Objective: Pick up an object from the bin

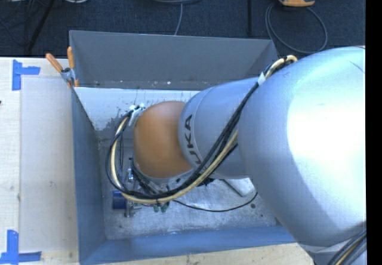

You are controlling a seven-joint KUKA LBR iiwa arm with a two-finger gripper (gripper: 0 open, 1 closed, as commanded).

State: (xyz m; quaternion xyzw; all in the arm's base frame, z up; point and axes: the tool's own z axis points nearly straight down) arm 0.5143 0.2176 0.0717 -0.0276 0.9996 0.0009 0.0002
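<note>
Blue little block (118, 200), that's the one to watch, sitting low on the floor of the grey bin (87, 169), down toward the near-left corner and close to the left wall. What kind of thing it is, I can't make out; it's small, dark blue and squarish. Right beside it, just to its right, is the gripper (136, 197), down at floor level and tucked under the wrist. The round orange cover (156, 138) on that wrist sits squarely over the top of it, so whether the gripper is open or closed I cannot tell, and I can't say whether it touches the blue block either. Black and yellow cables (117, 149) loop out around the left of the cover and curl back beneath it. The big silver arm (256, 132) comes in from the right and stretches across the bin's middle. Peeking out from under the arm, on the floor toward the right, is a white flat thing (243, 186), well apart from the blue block
</note>
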